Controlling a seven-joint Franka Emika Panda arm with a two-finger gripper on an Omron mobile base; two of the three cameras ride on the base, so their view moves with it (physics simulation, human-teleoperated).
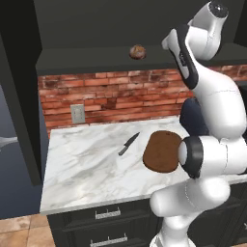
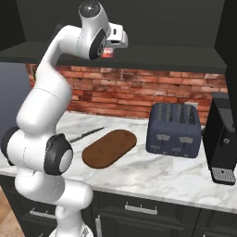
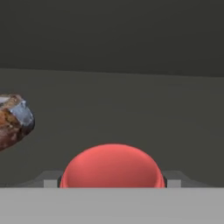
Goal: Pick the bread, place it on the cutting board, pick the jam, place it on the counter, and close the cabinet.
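- Left base view: the bread (image 1: pixel 137 52) is seen high in the frame, upper centre, resting on the dark shelf of the open cabinet (image 1: pixel 96 29) above the red brick wall (image 1: pixel 111 94).
- Lower down, the cutting board (image 1: pixel 161 150) is laid flat on the marble counter (image 1: pixel 87 166), right of centre, with nothing on it; a knife (image 1: pixel 129 144) is seen just to its left, apart from it.
- A wall socket (image 1: pixel 77 113) is set in the brick at the left; the white arm takes up the right side of the frame.
- Right base view: the arm is raised to the upper left, and the tool (image 2: pixel 111 50) is reached into the cabinet at shelf level, with a sliver of red, the jam (image 2: pixel 107 52), glimpsed at its end.
- The cutting board is shown left of centre on the counter, a dark toaster (image 2: pixel 175 128) to its right, and a black coffee machine (image 2: pixel 222 143) at the right edge.
- Hand view: the jam is seen bottom centre, a red dome sitting right between the two fingertips (image 3: pixel 50 179), which are spread to its width on either side. Whether they are pressed on the jar cannot be told.
- The bread is caught at the left edge, mid-height, well apart from the jam, on the same dark shelf.
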